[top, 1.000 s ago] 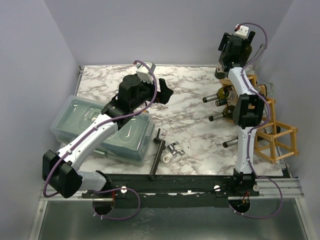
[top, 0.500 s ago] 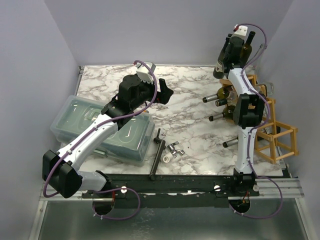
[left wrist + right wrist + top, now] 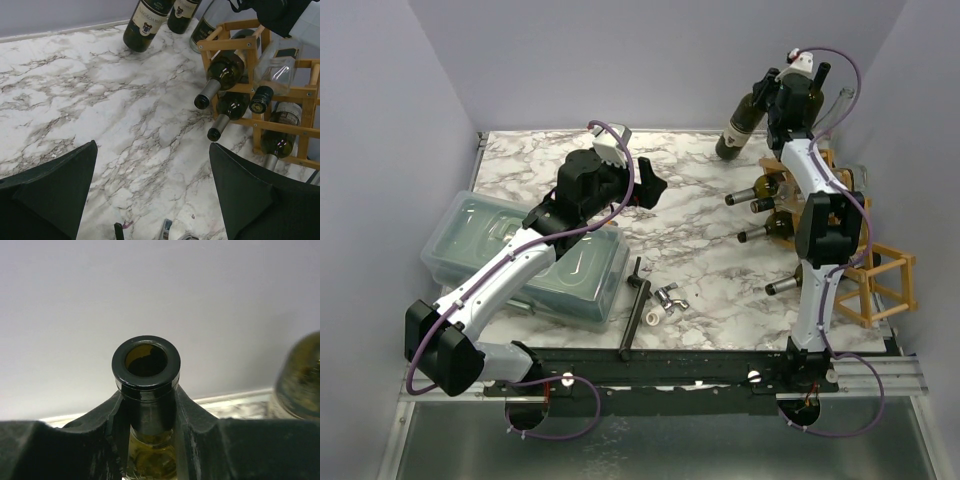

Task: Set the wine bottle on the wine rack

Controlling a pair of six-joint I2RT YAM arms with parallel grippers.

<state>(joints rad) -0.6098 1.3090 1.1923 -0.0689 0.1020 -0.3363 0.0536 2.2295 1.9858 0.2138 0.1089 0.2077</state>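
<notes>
The right gripper [image 3: 146, 407] is clamped on the neck of the wine bottle [image 3: 146, 362], its two fingers [image 3: 112, 415] pressed against the dark glass just under the open mouth. The bottle hangs tilted at the far right of the table [image 3: 690, 215], neck up in the gripper and base swung down to the left by the far edge. I cannot tell whether the base touches the marble.

Just near of it stands the wine rack [image 3: 885, 270], against the right wall. Several bottles already lie in its cells with their necks pointing left.

Toward the middle, the left gripper [image 3: 152, 147] hovers over bare marble, spread wide with nothing between its fingers. A clear lidded bin [image 3: 470, 240] sits at the left side under that arm.
</notes>
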